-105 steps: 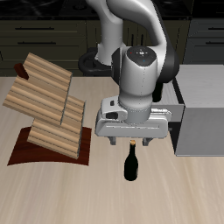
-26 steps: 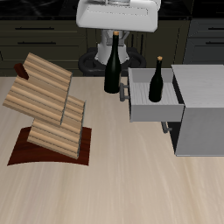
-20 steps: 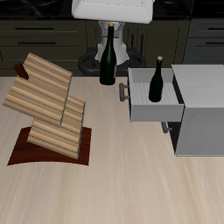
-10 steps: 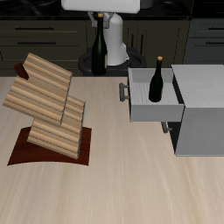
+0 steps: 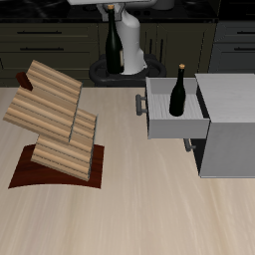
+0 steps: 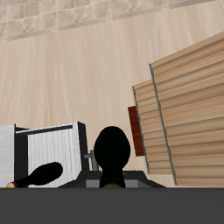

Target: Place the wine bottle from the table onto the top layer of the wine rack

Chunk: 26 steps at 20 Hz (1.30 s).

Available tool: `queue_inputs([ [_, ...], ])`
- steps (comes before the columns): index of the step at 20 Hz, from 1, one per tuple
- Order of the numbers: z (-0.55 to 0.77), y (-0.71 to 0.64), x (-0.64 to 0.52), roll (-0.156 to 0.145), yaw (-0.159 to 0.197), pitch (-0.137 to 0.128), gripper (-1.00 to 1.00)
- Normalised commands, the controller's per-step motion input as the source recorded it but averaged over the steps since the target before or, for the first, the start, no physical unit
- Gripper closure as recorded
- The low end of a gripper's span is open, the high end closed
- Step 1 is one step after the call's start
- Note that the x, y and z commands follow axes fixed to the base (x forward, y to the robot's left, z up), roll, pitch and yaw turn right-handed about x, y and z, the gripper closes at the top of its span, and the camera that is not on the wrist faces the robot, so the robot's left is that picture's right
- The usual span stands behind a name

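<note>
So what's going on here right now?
The gripper holds the wine bottle by its neck, raised well above the table. The wine rack has nothing on its top layer. A second bottle stands upright in the open drawer of the grey cabinet.

Simulated kitchen: dark cabinet fronts (image 5: 40, 45) behind wood-grain table (image 5: 129, 214).
</note>
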Motion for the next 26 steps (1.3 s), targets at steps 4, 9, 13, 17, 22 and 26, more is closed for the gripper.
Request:
queue_inputs([
  [4,0.04,-0.01,-0.04,0.049,-0.021,0.042,1.00],
  [9,0.07,0.03,-0.01,0.077,0.003,0.056,1.00],
  [13,0.12,0.03,-0.08,0.048,0.037,0.026,1.00],
  [17,0.05,0.04,-0.02,0.084,0.002,0.069,1.00],
  [22,0.01,-0.05,0.12,0.028,-0.014,0.019,1.00],
  [26,-0.09,-0.05,0.18,0.036,-0.050,0.050,1.00],
])
